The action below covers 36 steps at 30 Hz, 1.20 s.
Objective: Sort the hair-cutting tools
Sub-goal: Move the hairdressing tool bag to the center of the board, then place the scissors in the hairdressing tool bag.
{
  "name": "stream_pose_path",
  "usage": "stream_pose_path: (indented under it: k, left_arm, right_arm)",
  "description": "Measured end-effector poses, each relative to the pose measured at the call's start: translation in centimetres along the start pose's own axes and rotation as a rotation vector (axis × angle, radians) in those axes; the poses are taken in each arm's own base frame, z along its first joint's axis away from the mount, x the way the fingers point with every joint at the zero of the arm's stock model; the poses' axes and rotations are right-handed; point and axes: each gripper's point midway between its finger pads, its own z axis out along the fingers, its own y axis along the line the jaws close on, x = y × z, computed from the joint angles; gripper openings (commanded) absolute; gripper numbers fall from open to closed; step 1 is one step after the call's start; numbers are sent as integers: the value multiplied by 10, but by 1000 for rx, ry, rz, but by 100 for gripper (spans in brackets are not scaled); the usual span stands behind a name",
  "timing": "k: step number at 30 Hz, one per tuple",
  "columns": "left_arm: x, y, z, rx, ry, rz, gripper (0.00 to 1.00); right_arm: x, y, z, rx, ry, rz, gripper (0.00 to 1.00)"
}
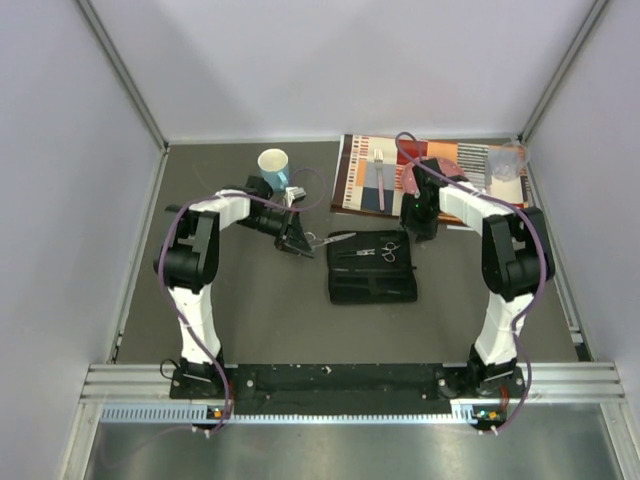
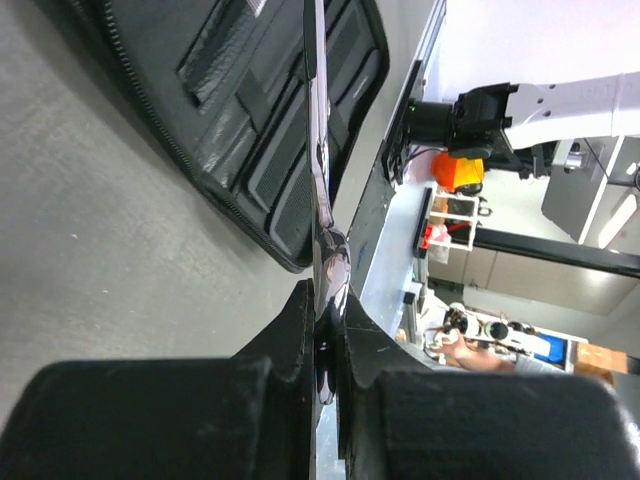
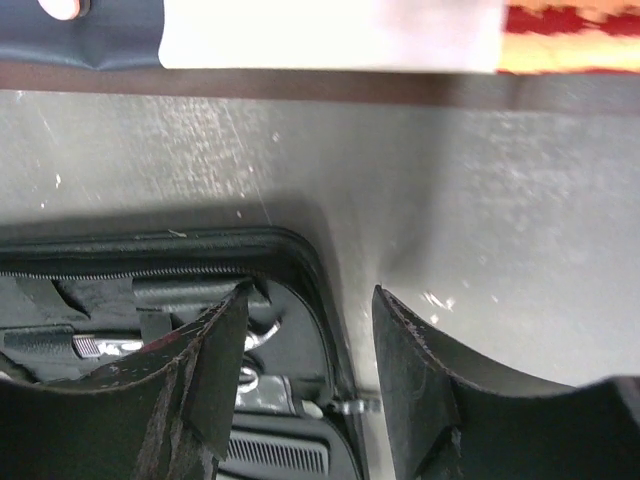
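Top external shows two scissors. One pair [image 1: 390, 250] lies in the single open black zip case [image 1: 372, 290] mid-desk [image 1: 250, 310]. The other pair [image 1: 338, 238] is at the case's far left corner, and one fork [image 1: 380, 182] rests on a striped mat [image 1: 352, 180]. Left wrist shows the left fingers [image 2: 298, 335] clamped on that pair edge-on. Right wrist shows the right fingers [image 3: 215, 350] apart over the case's far right corner.

scissors [image 1: 386, 250] in case [image 1: 372, 288], cup [image 1: 274, 166] l of mat [image 1: 352, 182]
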Motion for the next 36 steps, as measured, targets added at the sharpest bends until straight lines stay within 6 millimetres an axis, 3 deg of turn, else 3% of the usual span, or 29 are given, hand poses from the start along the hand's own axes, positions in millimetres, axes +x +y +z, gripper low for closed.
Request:
stream_pose_path:
  k: [4,11,27,32,36]
  left_arm:
    - [7,19,8,4,42,-55,0]
    - [15,37,13,-18,83,-117,0]
    - [-3,43,22,35,58,-112,0]
    - [-9,41,29,47,77,-66,0]
    - [-12,42,32,53,116,-25,0]
  right_arm:
    - [4,7,16,-39,40,-3,51]
    - [4,15,16,-78,45,-3,50]
    - [5,18,18,-100,50,-5,47]
    - [5,18,20,-101,53,-14,33]
    - [5,14,21,-101,61,-19,29]
